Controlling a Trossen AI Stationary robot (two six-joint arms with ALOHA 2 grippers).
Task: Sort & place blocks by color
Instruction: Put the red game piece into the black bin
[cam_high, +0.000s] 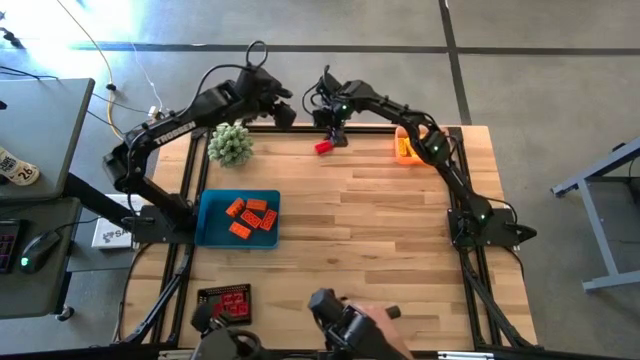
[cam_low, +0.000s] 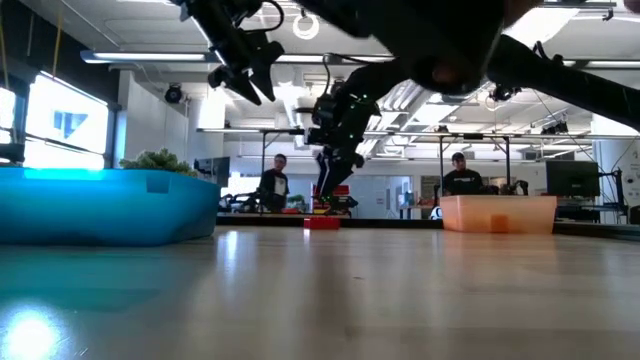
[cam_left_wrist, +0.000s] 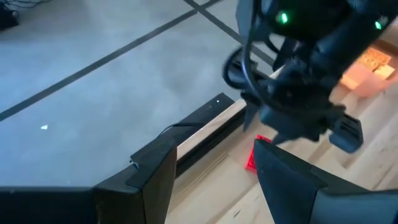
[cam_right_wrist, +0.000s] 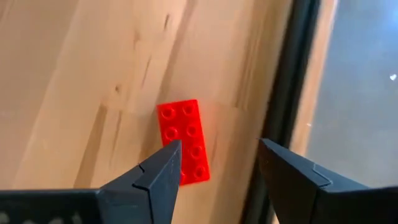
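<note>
Red studded plastic brick (cam_right_wrist: 186, 142) lies beneath the open, empty right hand (cam_right_wrist: 217, 165); next, descend and close.

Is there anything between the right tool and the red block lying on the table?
Nothing. In the right wrist view, the right tool hangs open over the red block, with only bare wood around it.

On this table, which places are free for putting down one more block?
Free: the bare wood between the blue plastic tray of orange bricks and the orange translucent tray. Crowded: the far edge, where both end effectors, right and left, hover by the red studded brick.
</note>
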